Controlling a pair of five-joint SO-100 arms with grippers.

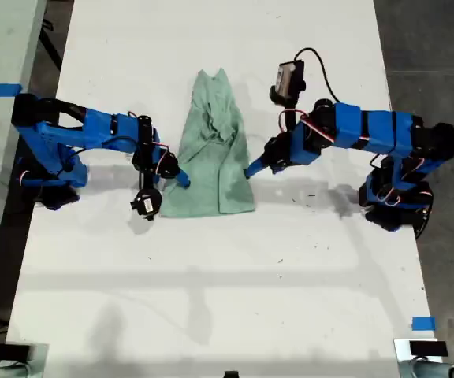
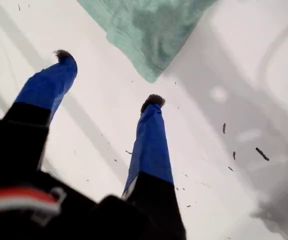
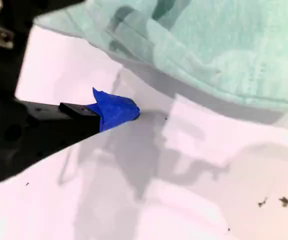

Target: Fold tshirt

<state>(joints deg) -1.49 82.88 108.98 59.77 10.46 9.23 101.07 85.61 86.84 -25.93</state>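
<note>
Pale mint-green cotton tshirt (image 1: 211,165) lies bunched mid white tabletop (image 1: 211,299). My first claw (image 2: 106,77) is spread, empty, near its corner, so go low & pinch w/o dragging. My second claw (image 3: 116,110): can't tell.

1. The tshirt (image 1: 211,169) lies on the table (image 1: 211,299), about midway across the exterior view and in its upper half.
2. My first gripper (image 1: 251,168) sits just beside the tshirt's edge on the exterior view's right, near the lower corner on that side; its arm reaches in from that side.
3. My second gripper (image 1: 183,181) is at the tshirt's opposite edge, on the exterior view's left, touching it or nearly so.
4. The tshirt lies between the two grippers.
5. A tape mark (image 1: 422,323) lies on the table near the exterior view's lower right corner, well apart from the tshirt.
</note>
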